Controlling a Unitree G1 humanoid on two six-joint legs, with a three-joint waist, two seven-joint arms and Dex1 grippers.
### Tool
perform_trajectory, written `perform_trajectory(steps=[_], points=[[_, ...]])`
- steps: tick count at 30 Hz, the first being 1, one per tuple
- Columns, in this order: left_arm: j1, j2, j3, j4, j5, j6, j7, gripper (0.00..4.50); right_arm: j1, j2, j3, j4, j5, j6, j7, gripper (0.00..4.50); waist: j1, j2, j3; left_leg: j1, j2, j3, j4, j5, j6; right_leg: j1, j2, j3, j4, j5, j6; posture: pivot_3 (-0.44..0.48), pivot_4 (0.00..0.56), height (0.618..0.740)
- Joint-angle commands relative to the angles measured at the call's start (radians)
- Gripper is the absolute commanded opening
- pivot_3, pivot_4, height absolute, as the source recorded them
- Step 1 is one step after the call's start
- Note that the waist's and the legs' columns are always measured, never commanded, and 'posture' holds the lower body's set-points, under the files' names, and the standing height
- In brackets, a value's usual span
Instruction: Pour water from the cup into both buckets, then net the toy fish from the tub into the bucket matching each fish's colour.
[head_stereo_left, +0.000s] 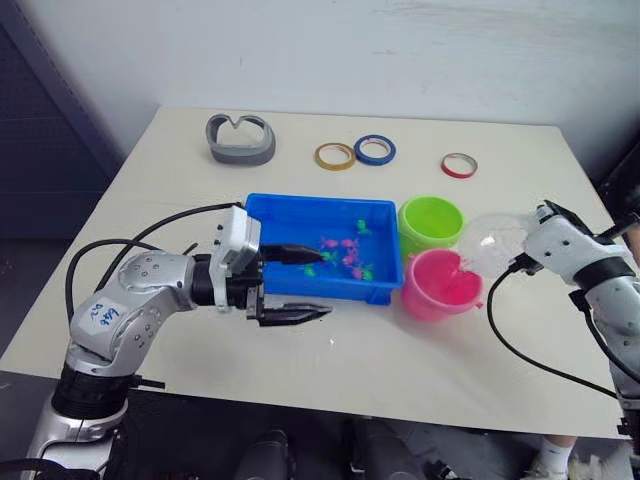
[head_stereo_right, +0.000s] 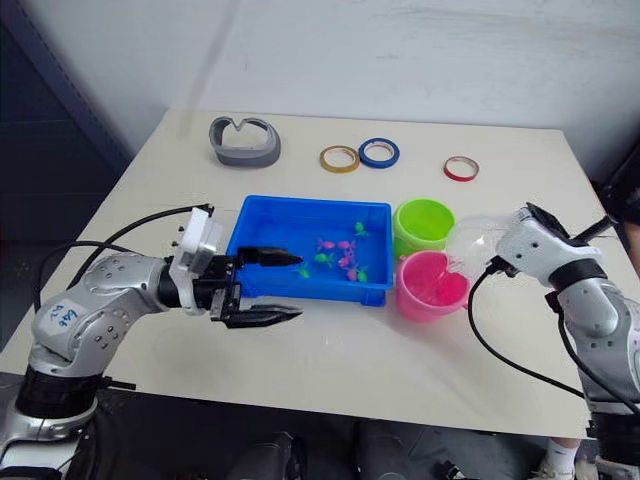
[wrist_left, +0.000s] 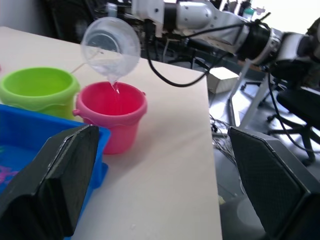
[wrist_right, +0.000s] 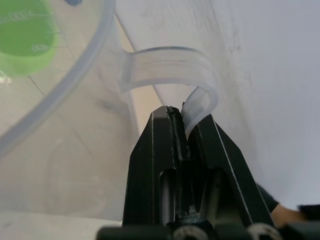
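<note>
Clear plastic is what your right tool (wrist_right: 182, 117) is clenched on — the looped handle of the wide translucent cup (head_stereo_left: 492, 243), tipped over the bright pink round bucket (head_stereo_left: 442, 284) with a thin trickle falling into it. You look early in the job: whether the lime green bucket (head_stereo_left: 430, 222) beside it has water I cannot tell, and the netting is all ahead, with the tiny magenta and green toy fish (head_stereo_left: 345, 256) lying in the shallow blue rectangular tub (head_stereo_left: 300, 212) on the desk (head_stereo_left: 180, 170). Your left tool (head_stereo_left: 297, 284) hangs released by the tub's near corner — grasping nothing.
</note>
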Motion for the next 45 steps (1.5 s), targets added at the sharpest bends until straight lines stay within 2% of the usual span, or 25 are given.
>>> perform_trajectory(steps=[1, 5, 9, 14, 17, 20, 31, 45], points=[[-0.039, -0.018, 0.029, 0.021, 0.031, -0.030, 0.050, 4.50, -0.066, 0.019, -0.063, -0.005, 0.104, 0.114, 0.025, 0.13, -0.002, 0.000, 0.000, 0.000, 0.000, 0.000, 0.000, 0.000, 0.000, 0.000, 0.000, 0.000, 0.000, 0.000, 0.000, 0.000, 0.150, 0.740], [-0.049, -0.018, 0.021, 0.034, 0.046, -0.033, 0.055, 4.50, -0.191, 0.050, -0.041, 0.079, 0.189, 0.216, 0.057, 0.13, -0.004, 0.000, 0.000, 0.001, 0.000, 0.000, 0.000, 0.000, 0.000, 0.000, 0.000, 0.000, 0.001, 0.000, 0.000, 0.000, 0.150, 0.740], [-0.061, -0.023, 0.015, 0.043, 0.057, -0.035, 0.058, 4.50, -0.320, 0.054, 0.012, 0.191, 0.192, 0.243, 0.060, 0.13, -0.003, 0.000, 0.000, 0.000, 0.000, 0.000, 0.000, 0.000, 0.000, -0.001, 0.000, 0.000, 0.001, 0.000, 0.000, 0.000, 0.150, 0.740], [-0.081, -0.030, 0.011, 0.058, 0.071, -0.033, 0.067, 4.50, -0.443, 0.048, 0.076, 0.329, 0.152, 0.195, 0.014, 0.13, -0.001, 0.000, 0.000, -0.002, 0.000, 0.000, 0.000, 0.000, 0.000, -0.002, 0.000, 0.000, 0.000, 0.000, 0.000, 0.000, 0.150, 0.740], [-0.080, -0.028, 0.015, 0.046, 0.068, -0.025, 0.073, 4.50, -0.523, 0.027, 0.163, 0.428, 0.063, 0.103, -0.035, 0.13, -0.001, 0.000, 0.000, -0.010, 0.000, 0.000, 0.003, 0.000, 0.000, -0.012, 0.000, 0.000, 0.004, 0.000, 0.000, 0.000, 0.150, 0.740], [-0.076, -0.025, 0.019, 0.037, 0.065, -0.021, 0.081, 4.50, -0.559, 0.004, 0.229, 0.481, -0.011, 0.021, -0.068, 0.13, -0.001, 0.000, 0.000, -0.015, 0.000, 0.001, 0.004, 0.001, 0.000, -0.018, -0.001, 0.000, 0.006, 0.000, 0.000, 0.000, 0.150, 0.740], [-0.063, -0.021, 0.030, 0.014, 0.058, -0.009, 0.097, 4.50, -0.664, -0.075, 0.401, 0.600, -0.251, -0.192, -0.195, 0.13, -0.004, 0.000, 0.000, -0.016, 0.000, 0.001, 0.004, 0.002, 0.000, -0.018, 0.000, 0.000, 0.006, 0.000, 0.000, 0.000, 0.150, 0.740], [-0.065, -0.026, 0.027, 0.015, 0.061, -0.015, 0.102, 4.50, -0.742, -0.155, 0.523, 0.654, -0.485, -0.372, -0.372, 0.13, -0.003, 0.000, 0.000, -0.016, 0.000, 0.002, 0.004, 0.002, 0.000, -0.018, 0.000, 0.001, 0.007, 0.000, 0.000, 0.000, 0.150, 0.740]])
